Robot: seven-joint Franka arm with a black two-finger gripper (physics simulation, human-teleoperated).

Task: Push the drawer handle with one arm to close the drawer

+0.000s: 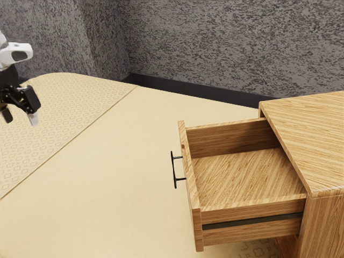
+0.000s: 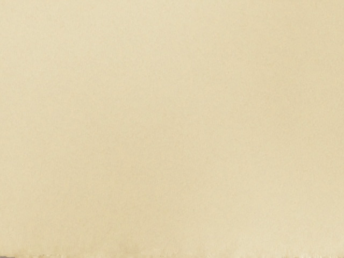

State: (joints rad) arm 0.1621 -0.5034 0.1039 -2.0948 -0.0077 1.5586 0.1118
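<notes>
My gripper [image 1: 20,117] hangs at the exterior view's left edge, its two fingers spread apart with nothing between them. Far from it, toward the exterior view's right, a wooden drawer [image 1: 242,177] is pulled well out of its cabinet [image 1: 314,137]. A thin black bar handle [image 1: 173,170] is fixed on the drawer's front panel [image 1: 191,188], on the side facing my gripper. A wide stretch of floor separates handle and gripper. Inside the drawer, the bottom is bare wood.
Pale beige floor [image 1: 118,177] lies between the arm and the cabinet, and plain beige surface [image 2: 172,129] is below my hand. A patterned mat [image 1: 59,113] spreads under the gripper. Behind stands a grey textured wall [image 1: 215,48] with a dark baseboard [image 1: 188,91].
</notes>
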